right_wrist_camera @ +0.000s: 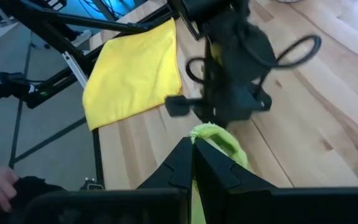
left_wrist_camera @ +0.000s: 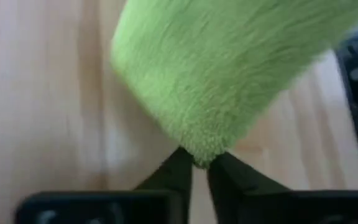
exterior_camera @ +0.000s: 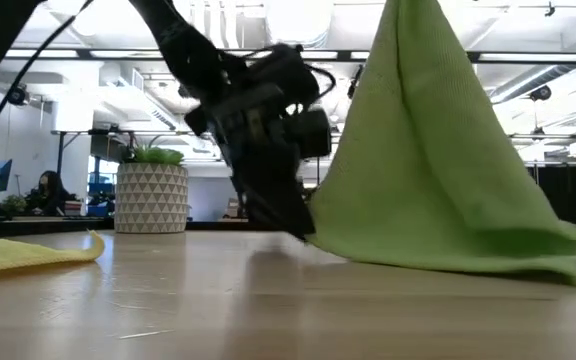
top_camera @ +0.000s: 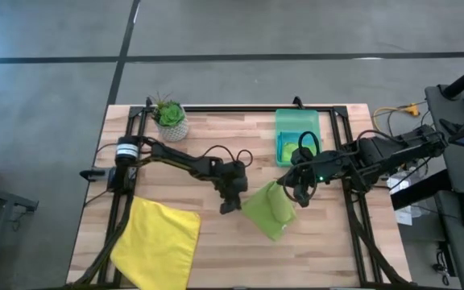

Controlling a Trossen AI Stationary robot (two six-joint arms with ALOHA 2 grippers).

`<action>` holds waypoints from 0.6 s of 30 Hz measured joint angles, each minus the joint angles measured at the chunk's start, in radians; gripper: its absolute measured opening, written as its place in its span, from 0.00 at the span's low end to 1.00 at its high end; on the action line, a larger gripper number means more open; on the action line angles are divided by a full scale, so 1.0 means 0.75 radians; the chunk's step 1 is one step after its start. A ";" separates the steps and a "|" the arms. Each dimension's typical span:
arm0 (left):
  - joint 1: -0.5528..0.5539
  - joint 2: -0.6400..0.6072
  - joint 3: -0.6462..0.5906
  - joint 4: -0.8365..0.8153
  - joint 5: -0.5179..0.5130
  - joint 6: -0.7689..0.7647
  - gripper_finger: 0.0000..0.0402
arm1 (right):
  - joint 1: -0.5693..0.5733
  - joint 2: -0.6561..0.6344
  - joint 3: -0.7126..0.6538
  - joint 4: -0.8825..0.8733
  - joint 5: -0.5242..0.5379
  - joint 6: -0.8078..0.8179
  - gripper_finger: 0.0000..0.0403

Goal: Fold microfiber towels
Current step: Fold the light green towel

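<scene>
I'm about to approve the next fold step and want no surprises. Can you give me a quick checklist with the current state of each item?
1. Right gripper shut on the lime green towel, lifting one corner: ok.
2. Left gripper pinching the towel's low corner at the table: ok.
3. Towel's lower edge resting on the table: ok.
4. Yellow towel lying apart from the work area: ok.
5. Green bin and potted plant out of the path: ok.
6. Firmness of the left grip: cannot tell.
</scene>
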 joint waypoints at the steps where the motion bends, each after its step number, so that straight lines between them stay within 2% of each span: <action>1: 0.005 -0.035 0.000 -0.049 0.001 0.030 0.04 | 0.000 0.000 0.000 -0.001 0.000 0.003 0.02; 7: 0.023 -0.292 -0.015 -0.345 -0.008 0.236 0.01 | 0.037 0.000 0.000 -0.008 -0.001 0.066 0.02; 11: 0.023 -0.515 -0.059 -0.499 0.004 0.252 0.00 | 0.132 0.001 -0.002 -0.006 -0.012 0.178 0.02; 14: 0.017 -0.673 -0.118 -0.601 0.113 0.204 0.00 | 0.232 0.003 -0.004 0.016 -0.016 0.294 0.02; 18: -0.006 -0.880 -0.221 -0.654 0.284 0.038 0.00 | 0.369 0.035 -0.004 0.157 -0.041 0.441 0.02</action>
